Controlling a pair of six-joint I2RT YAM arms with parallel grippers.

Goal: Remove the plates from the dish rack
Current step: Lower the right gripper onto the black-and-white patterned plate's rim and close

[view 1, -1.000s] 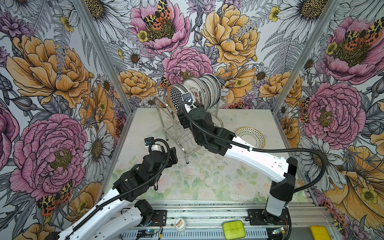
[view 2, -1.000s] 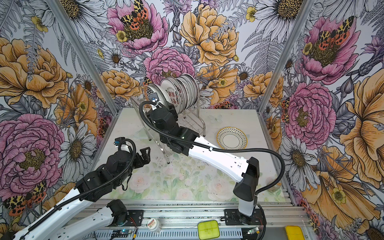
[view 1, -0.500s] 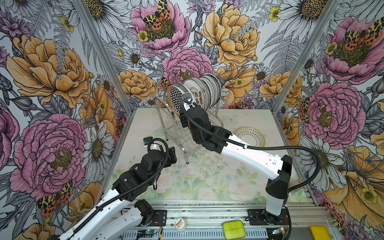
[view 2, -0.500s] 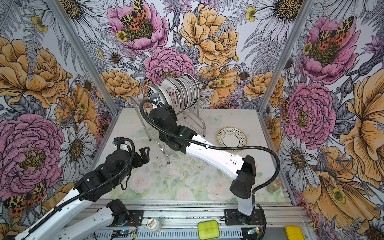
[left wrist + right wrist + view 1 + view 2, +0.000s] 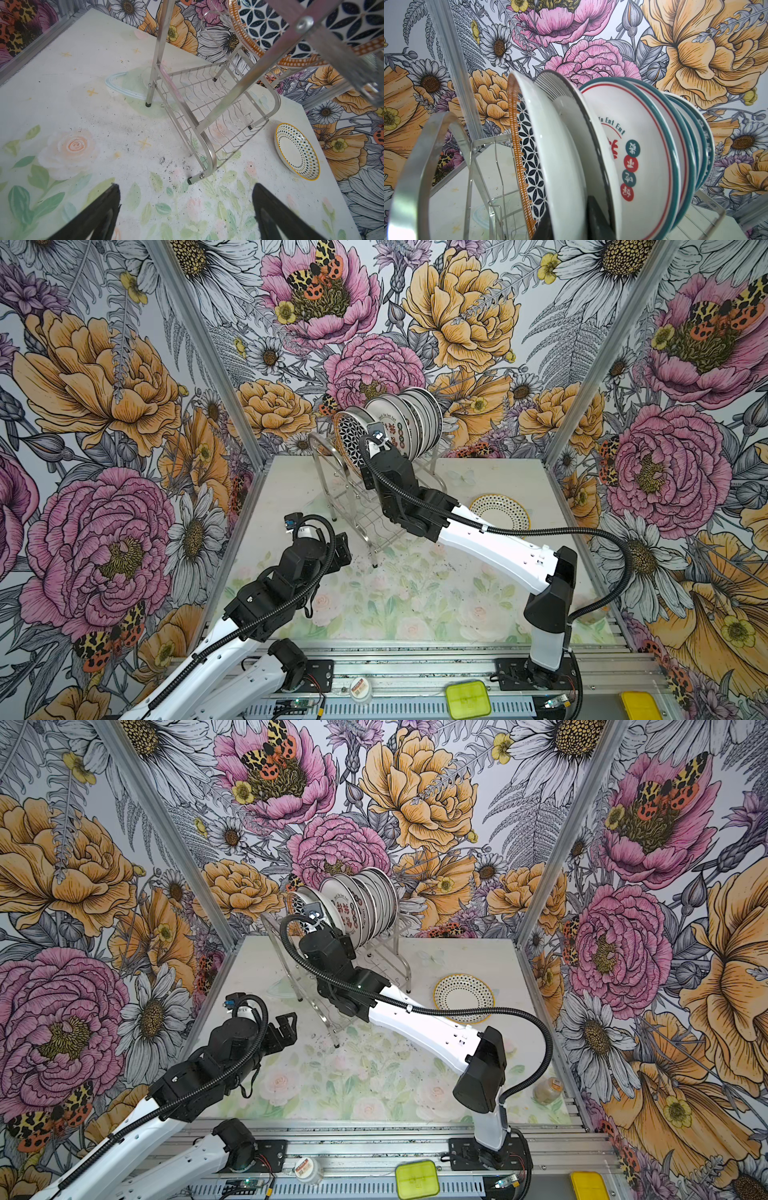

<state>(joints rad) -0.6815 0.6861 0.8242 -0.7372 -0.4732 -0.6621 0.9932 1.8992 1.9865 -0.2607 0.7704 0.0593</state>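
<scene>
1. A shiny steel wire dish rack point(image 5: 320, 456) stands at the back of the pale flower-printed bench point(image 5: 415, 597). Its upper tier carries a row of round white plates point(image 5: 415, 418) set on edge.
2. A black-lattice plate with an orange woven rim point(image 5: 348, 435) is at the front of the row. Next comes a white plate with fine black stripes round its rim point(image 5: 552, 91), then a red-character plate point(image 5: 643, 155) and close-packed teal-banded ones.
3. The right pincer point(image 5: 569, 204) is narrowed onto the black-lattice plate's lower edge. One black finger point(image 5: 598, 220) lies against each face, and the plate is upright in the row.
4. The left pincer point(image 5: 186, 193) hangs above the bench by the rack's near foot, jaws spread wide and empty.
5. A yellow-rimmed dotted plate point(image 5: 500, 516) lies flat on the bench to the right of the rack, apart from it.
</scene>
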